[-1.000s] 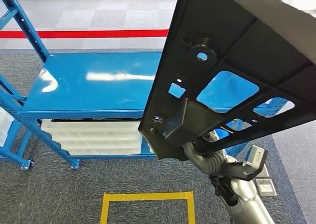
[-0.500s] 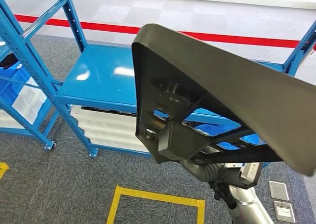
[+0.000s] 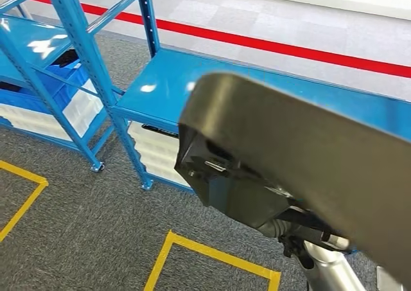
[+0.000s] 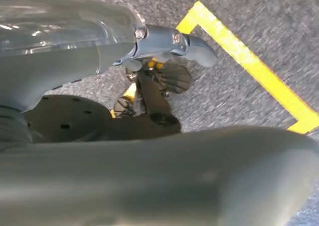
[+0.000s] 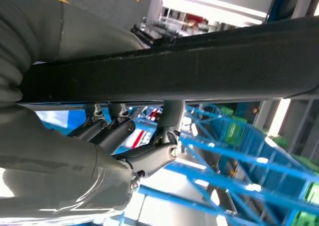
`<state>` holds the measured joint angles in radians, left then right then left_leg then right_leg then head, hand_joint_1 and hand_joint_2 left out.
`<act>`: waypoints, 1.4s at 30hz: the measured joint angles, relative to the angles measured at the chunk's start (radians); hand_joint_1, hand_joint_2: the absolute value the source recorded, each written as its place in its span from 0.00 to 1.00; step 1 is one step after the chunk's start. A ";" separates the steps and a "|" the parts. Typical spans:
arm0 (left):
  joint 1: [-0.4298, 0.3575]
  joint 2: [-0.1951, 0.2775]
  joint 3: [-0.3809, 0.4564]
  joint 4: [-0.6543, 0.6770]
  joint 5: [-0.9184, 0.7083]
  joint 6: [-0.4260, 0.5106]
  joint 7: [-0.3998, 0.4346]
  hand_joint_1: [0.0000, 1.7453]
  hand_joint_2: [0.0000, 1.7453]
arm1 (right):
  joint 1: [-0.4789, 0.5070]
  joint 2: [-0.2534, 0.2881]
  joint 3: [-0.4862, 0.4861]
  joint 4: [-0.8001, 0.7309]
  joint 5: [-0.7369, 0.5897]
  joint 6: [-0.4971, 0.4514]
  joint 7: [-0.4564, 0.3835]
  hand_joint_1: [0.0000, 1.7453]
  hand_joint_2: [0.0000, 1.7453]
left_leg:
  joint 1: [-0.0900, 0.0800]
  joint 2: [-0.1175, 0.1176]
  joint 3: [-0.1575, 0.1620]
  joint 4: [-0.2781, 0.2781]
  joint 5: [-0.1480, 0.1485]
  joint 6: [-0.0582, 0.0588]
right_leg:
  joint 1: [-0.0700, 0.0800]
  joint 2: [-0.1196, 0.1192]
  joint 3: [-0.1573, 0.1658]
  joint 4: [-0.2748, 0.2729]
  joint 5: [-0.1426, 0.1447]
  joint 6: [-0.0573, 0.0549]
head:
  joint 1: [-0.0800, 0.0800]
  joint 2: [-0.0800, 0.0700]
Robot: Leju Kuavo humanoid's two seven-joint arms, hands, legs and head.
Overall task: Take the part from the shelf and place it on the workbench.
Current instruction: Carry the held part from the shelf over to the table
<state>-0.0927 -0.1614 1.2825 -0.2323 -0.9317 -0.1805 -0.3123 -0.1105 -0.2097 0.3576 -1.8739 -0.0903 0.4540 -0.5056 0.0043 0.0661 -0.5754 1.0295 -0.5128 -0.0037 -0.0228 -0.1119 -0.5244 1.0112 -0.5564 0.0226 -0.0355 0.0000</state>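
A large black part (image 3: 300, 156) is being held aloft in the right hand (image 5: 124, 146), whose fingers are clamped against its underside, in front of the blue shelf (image 3: 164, 88). The left hand (image 4: 158, 71) is hanging over grey carpet (image 3: 72, 227) beside yellow floor tape (image 4: 255, 71), fingers curled on nothing.

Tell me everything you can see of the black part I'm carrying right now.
The black part is a large, matte, plastic-looking panel with a rounded corner and a recessed, ribbed underside. It is held up off the floor, tilted, in front of the blue shelf. The right hand grips its edge, dark fingers against one face, thumb opposite.
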 joint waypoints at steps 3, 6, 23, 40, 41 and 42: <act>0.007 0.000 0.000 0.000 0.002 0.012 0.011 0.00 1.00 | -0.002 -0.008 0.000 -0.011 -0.007 0.000 -0.001 1.00 1.00 | -0.005 -0.022 -0.004 -0.007 0.000 0.018 | -0.001 -0.018 0.008 -0.001 -0.007 0.016 | 0.001 0.000; 0.010 0.000 0.001 0.000 0.007 0.017 0.019 0.00 1.00 | -0.001 -0.018 -0.004 -0.020 -0.024 0.002 -0.002 1.00 1.00 | 0.001 -0.050 -0.003 -0.013 0.007 0.036 | -0.006 0.068 -0.026 0.087 -0.073 0.021 | 0.002 0.000; 0.012 -0.004 0.003 0.000 0.011 0.022 0.031 0.00 1.00 | 0.059 -0.049 -0.063 -0.045 -0.049 -0.001 -0.007 1.00 1.00 | 0.000 -0.085 -0.128 0.210 -0.097 -0.004 | -0.005 0.105 -0.019 0.013 0.006 -0.022 | -0.001 0.000; 0.013 -0.001 0.008 0.000 0.020 0.021 0.016 0.00 1.00 | 0.077 -0.040 -0.071 -0.053 -0.034 0.011 -0.003 1.00 1.00 | -0.011 -0.086 -0.014 -0.007 0.011 0.050 | -0.001 0.107 -0.124 0.290 -0.150 0.013 | 0.002 0.000; 0.013 -0.001 0.010 0.000 0.022 0.020 0.015 0.00 1.00 | 0.076 -0.039 -0.071 -0.050 -0.034 0.013 -0.003 1.00 1.00 | -0.012 -0.100 -0.012 -0.006 0.011 0.050 | 0.000 0.109 -0.129 0.285 -0.129 0.013 | 0.002 0.000; 0.013 0.000 0.011 0.000 0.026 0.020 0.013 0.00 1.00 | 0.074 -0.038 -0.071 -0.046 -0.035 0.016 -0.003 1.00 1.00 | -0.012 -0.115 -0.009 -0.006 0.010 0.049 | -0.001 0.113 -0.115 0.241 -0.091 0.013 | 0.002 0.000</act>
<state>-0.0795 -0.1616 1.2940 -0.2327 -0.9058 -0.1604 -0.2990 -0.0366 -0.2478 0.2868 -1.9202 -0.1248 0.4699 -0.5090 -0.0074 -0.0486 -0.5847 1.0240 -0.5032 0.0456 -0.0237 0.0011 -0.6395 1.2522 -0.6470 0.0352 -0.0332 -0.0002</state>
